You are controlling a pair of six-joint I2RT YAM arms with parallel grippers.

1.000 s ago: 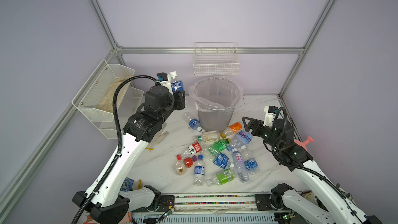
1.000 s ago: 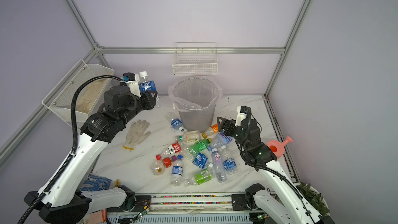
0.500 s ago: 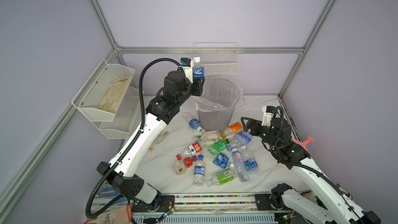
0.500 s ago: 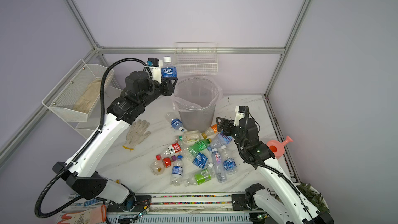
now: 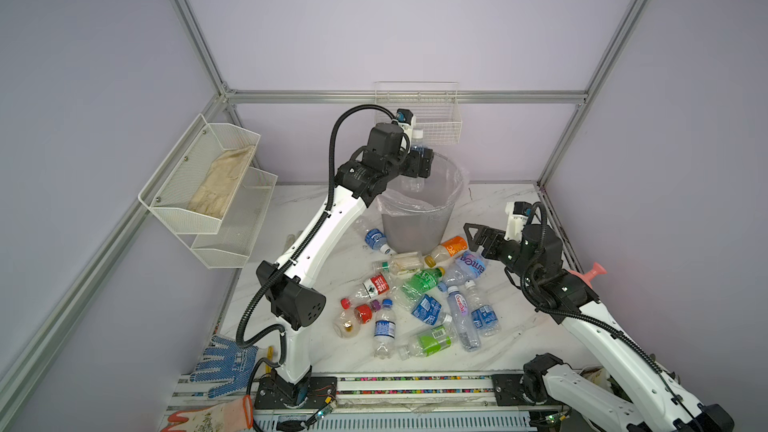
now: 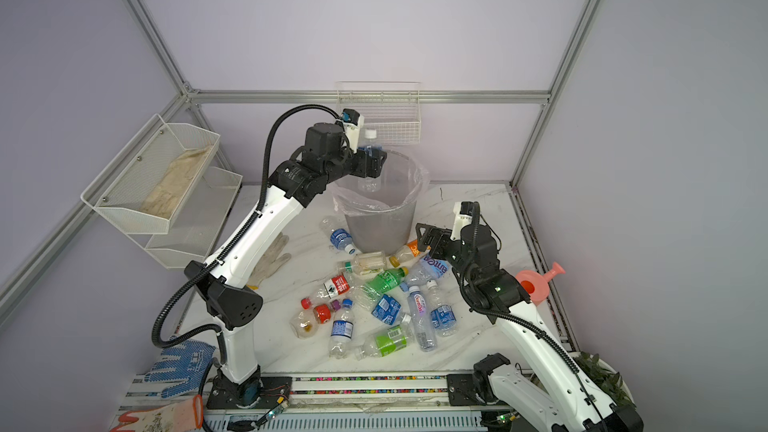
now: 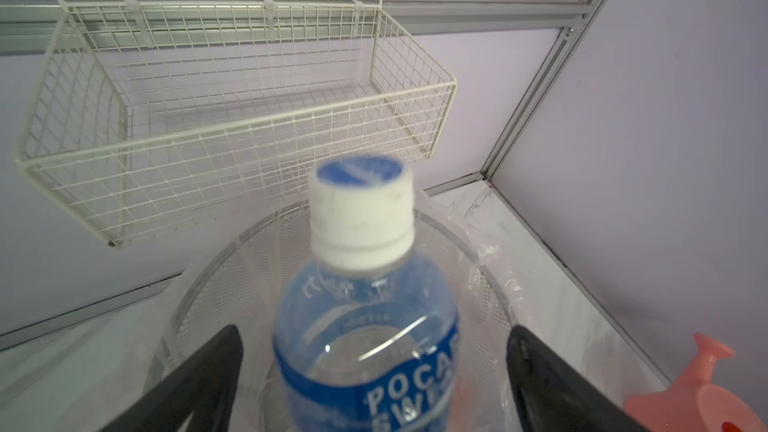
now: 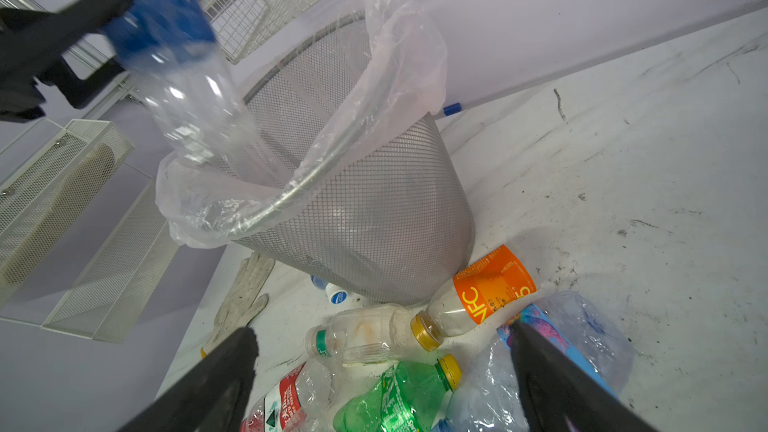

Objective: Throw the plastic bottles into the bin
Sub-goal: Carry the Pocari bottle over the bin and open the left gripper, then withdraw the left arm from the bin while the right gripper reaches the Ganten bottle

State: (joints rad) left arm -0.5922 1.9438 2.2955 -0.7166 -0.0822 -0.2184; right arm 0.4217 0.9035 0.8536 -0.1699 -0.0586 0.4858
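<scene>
The bin (image 5: pixel 415 222) is grey mesh with a clear liner. The Pocari bottle (image 7: pixel 365 347) is clear, its label blue with white lettering, its cap white topped blue. The table (image 5: pixel 519 326) is white marble veined grey. The other bottles (image 5: pixel 384 328) are mostly clear, with labels blue, red, orange or green, and one is green plastic. Basket (image 5: pixel 440 130) and shelf (image 5: pixel 178 214) are white, the watering can pink, and there is a white glove (image 6: pixel 270 259) and a blue glove (image 5: pixel 226 363) speckled white.

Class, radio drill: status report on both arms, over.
Left gripper open, blue-label bottle loose between jaws over bin. Right gripper open above bottle pile. Nothing blocking.
</scene>
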